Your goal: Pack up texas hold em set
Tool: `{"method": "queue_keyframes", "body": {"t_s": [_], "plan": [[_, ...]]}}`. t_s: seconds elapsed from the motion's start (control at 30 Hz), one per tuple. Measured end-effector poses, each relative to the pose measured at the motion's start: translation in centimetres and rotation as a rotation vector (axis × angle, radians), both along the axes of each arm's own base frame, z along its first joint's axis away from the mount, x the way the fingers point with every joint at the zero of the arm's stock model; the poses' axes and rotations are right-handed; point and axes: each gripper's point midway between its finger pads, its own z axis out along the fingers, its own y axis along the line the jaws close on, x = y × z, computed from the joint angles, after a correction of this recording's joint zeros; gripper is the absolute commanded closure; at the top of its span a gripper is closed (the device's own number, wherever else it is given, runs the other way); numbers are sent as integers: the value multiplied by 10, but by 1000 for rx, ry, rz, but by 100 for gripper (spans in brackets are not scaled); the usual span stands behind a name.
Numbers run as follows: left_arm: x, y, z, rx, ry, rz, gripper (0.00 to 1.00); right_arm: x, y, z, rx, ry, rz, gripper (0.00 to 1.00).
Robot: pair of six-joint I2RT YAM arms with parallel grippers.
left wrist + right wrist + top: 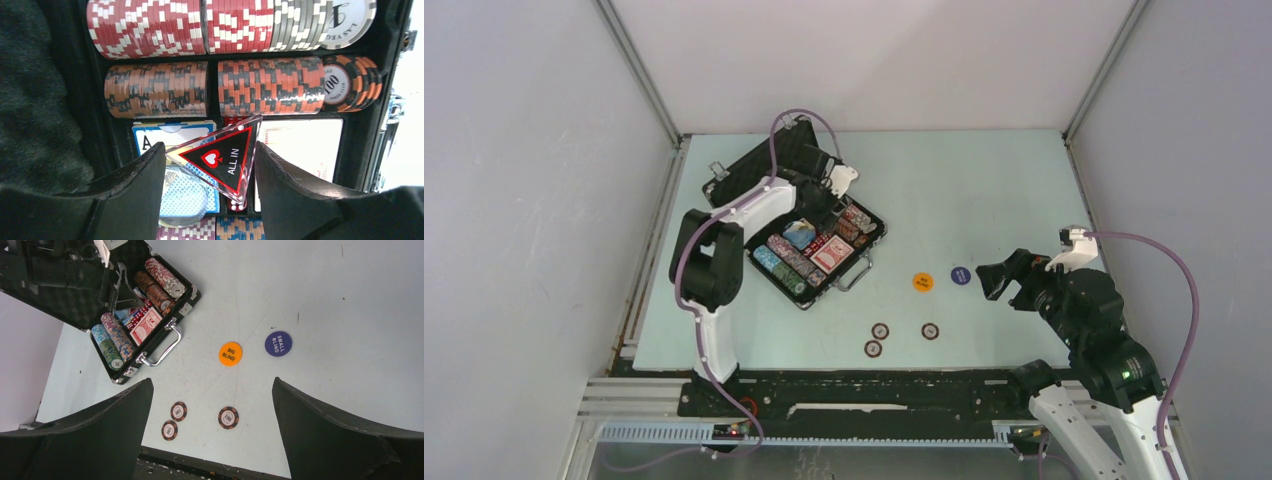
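The black briefcase (pixel 861 258) lies open at the table's back left, its lid (pixel 749 172) tipped back. Rows of poker chips (pixel 155 90) fill it, beside a blue card deck (pixel 150 141) and a red-backed deck (pixel 300 145). My left gripper (pixel 210 150) hangs over the decks, shut on the clear triangular "ALL IN" marker (pixel 222 157), which is tilted. My right gripper (pixel 987 280) stands open above the table on the right, nothing between its fingers. On the table lie the orange button (pixel 923 282), the blue button (pixel 961 275) and three loose chips (pixel 880 330).
The case's silver handle (pixel 160 347) points toward the table's middle. A red die (pixel 237 205) sits between the decks, and a clear round disc (pixel 182 200) rests on the blue deck. White walls close in the table on three sides.
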Motion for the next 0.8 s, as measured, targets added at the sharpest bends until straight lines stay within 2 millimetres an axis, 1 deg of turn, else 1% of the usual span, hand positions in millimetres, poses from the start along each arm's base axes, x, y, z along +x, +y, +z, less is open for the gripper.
{"method": "queue_keyframes", "body": {"t_s": [0.1, 0.3, 0.4, 0.57, 0.8], "plan": [[0, 4, -10, -1, 29, 5, 49, 0, 0, 0, 0, 0, 0, 1], [1, 16, -22, 14, 73, 32, 46, 0, 0, 0, 0, 1, 0, 0], [7, 16, -21, 18, 81, 39, 44, 0, 0, 0, -1, 2, 0, 0], [8, 19, -22, 27, 91, 48, 42, 0, 0, -1, -1, 3, 1, 0], [9, 21, -22, 31, 107, 66, 24, 0, 1, -1, -1, 3, 3, 0]]}}
